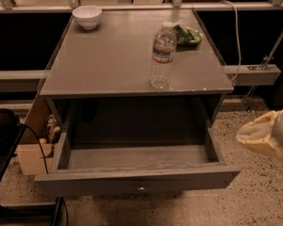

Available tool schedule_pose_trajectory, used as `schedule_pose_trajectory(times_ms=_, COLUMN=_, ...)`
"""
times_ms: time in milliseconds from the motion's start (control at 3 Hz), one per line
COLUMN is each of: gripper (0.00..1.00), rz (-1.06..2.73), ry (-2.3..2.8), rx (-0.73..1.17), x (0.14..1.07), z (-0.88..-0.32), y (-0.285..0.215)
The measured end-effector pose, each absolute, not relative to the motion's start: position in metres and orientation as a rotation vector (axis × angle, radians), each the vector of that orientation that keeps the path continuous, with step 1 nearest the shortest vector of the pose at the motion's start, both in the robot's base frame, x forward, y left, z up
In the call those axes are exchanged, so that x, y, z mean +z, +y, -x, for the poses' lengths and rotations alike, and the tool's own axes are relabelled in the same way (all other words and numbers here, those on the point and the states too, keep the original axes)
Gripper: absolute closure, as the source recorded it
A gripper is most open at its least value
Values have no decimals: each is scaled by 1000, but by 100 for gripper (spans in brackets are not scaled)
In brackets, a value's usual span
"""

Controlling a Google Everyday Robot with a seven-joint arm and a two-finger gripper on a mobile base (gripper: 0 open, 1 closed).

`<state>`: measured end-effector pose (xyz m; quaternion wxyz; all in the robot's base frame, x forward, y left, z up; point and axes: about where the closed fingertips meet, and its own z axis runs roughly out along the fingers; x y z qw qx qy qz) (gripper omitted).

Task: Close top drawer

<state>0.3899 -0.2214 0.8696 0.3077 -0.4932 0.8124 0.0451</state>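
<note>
One camera view: the wide, shallow grey wooden top drawer (pixel 132 180) stands pulled far out beneath the grey table (pixel 108 55), small round metal knob (pixel 141 189) facing you. Your cream-coloured gripper (pixel 266 134) hangs well apart at right, and it is shut. Meet the front panel near the knob and push squarely inward.

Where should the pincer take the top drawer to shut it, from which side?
The top drawer stands pulled out, long front panel toward the camera. Probably take or press it at the centre knob, coming from the front: a central push slides it in straight. The pincer is at the picture's right edge, beside the drawer.
</note>
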Motion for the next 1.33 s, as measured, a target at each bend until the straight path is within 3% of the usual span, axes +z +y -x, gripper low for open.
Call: schedule_pose_trajectory(times_ms=1333, gripper=100, rz=1069, ry=2209, rx=133, x=825, z=-360, y=-206)
